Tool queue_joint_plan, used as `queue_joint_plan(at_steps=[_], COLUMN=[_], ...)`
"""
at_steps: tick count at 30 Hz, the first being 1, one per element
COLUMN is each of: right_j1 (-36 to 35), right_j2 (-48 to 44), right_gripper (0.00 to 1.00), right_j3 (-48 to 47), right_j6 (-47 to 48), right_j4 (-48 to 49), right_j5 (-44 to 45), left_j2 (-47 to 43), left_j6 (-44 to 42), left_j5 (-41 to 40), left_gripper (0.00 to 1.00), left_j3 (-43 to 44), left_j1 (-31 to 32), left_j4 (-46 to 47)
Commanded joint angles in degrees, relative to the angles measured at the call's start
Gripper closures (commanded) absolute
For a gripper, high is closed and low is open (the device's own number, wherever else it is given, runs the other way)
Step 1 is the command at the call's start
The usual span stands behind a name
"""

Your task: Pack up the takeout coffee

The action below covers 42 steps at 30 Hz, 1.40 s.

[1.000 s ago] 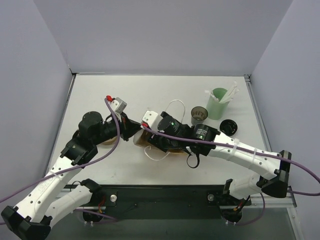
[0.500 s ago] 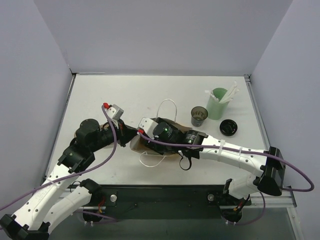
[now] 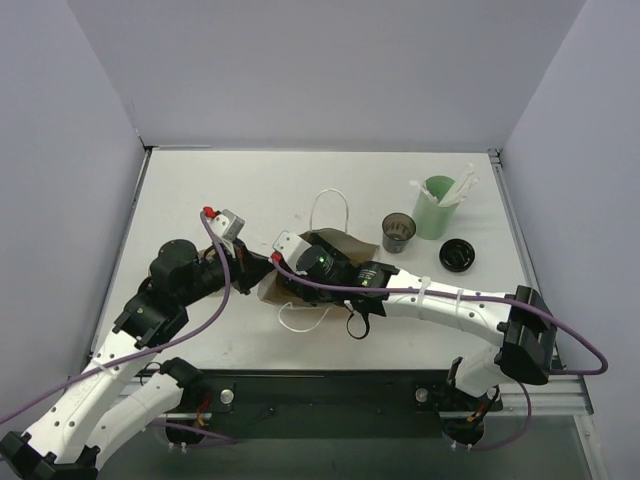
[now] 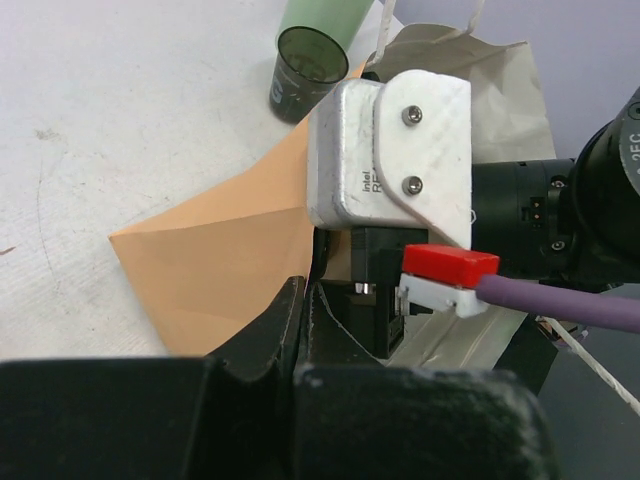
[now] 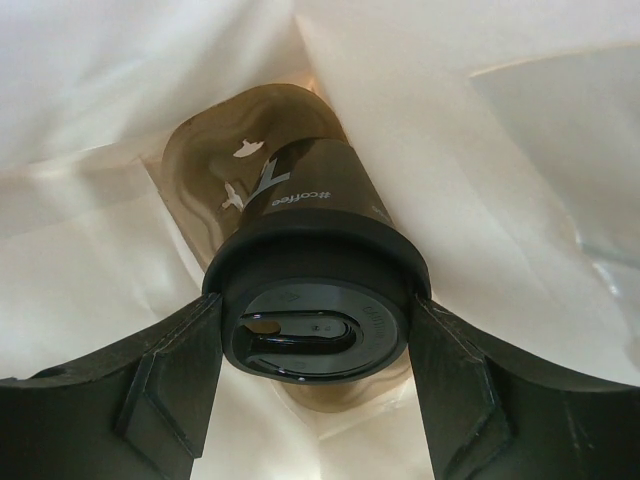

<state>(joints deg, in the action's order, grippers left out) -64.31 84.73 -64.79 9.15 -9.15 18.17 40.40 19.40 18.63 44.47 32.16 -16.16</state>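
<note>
White tabletop [image 3: 220, 180] carries the paper bag [image 3: 352, 243], left gripper [image 4: 305, 300] pinching its rim and right gripper [image 5: 315, 335] clasping the takeout coffee [image 5: 315, 200] inside it; a tilted release could topple it.

White arm links [image 3: 455, 308], black joints [image 3: 172, 272], purple cables [image 4: 560, 302], red plugs [image 4: 450, 263].

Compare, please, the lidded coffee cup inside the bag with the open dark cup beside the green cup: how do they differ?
The takeout coffee is lidded; the open cup is not. The takeout coffee sits inside the paper bag, clamped by the right gripper; the open cup stands free on the table. Both are small, dark and round.
</note>
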Motion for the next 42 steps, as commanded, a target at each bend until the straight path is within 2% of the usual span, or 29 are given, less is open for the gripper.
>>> queue_joint_plan(at_steps=[1,6,12,16,22,25,32,37,42], right_j1=[1.73,1.82,1.47,0.95,1.47,2.09,1.65,0.95,0.94], right_j2=[0.52,-0.97,-3.16,-5.62,-8.26,-8.53,-7.82,-6.68,-5.63], right_gripper=[0.59,0.59,0.59,0.59,0.59,0.59,0.6,0.61,0.61], right_j3=[0.11,-2.08,-10.78,-12.72,-10.18,-8.95,-6.57,-6.05,-5.43], right_j6=[-1.68,-1.15,-2.03,-0.45,5.61,7.37,7.12,7.2,10.01], right_j4=[0.89,-1.83,-9.91,-13.35,-14.58,-14.93,-17.4,-17.4,-15.99], right_j5=[3.89,0.38,-3.4,-3.06,0.1,0.55,0.98,2.3,4.06], left_j2=[-0.24,-0.32,0.63,3.36,6.35,7.5,5.92,3.82,1.26], left_j6=[0.29,-0.41,-4.98,-7.18,-11.92,-12.89,-10.96,-9.29,-9.55], left_j5=[1.23,0.62,-2.72,-4.65,-6.15,-3.7,-2.11,1.05,0.7], left_gripper=[1.0,1.0,1.0,1.0,1.0,1.0,1.0,1.0,1.0], left_j3=[0.8,0.71,1.58,2.82,1.06,1.24,0.44,-2.36,-4.47], left_j1=[0.18,0.18,0.18,0.09,0.09,0.01,0.09,0.09,0.09], left_j4=[1.57,1.75,2.45,8.14,18.42,19.15,20.38,17.75,14.23])
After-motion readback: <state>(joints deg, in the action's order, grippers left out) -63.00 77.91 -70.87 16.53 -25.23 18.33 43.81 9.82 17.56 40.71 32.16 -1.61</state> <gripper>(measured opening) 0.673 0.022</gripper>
